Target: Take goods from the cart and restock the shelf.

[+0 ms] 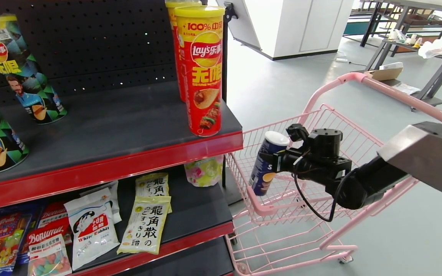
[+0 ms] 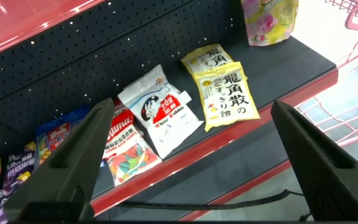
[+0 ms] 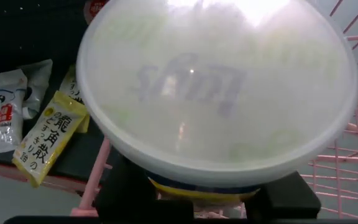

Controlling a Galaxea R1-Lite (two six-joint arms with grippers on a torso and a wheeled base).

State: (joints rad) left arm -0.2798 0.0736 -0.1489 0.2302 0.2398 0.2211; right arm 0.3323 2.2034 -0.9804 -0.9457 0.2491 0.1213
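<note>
Right pincer (image 1: 276,161) clenched on blue chip can (image 1: 262,172), over pink cart (image 1: 261,209)
Likely a light, stiff tube, slick and dentable: grip the wall below its soft lid. Shelf (image 1: 129,115) lies at 10 o'clock; left pincer (image 2: 191,109) hangs released.

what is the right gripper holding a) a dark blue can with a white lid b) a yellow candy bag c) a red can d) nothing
a: the right gripper has its jaws closed on a dark blue can with a white lid, at the pink cart.
</note>
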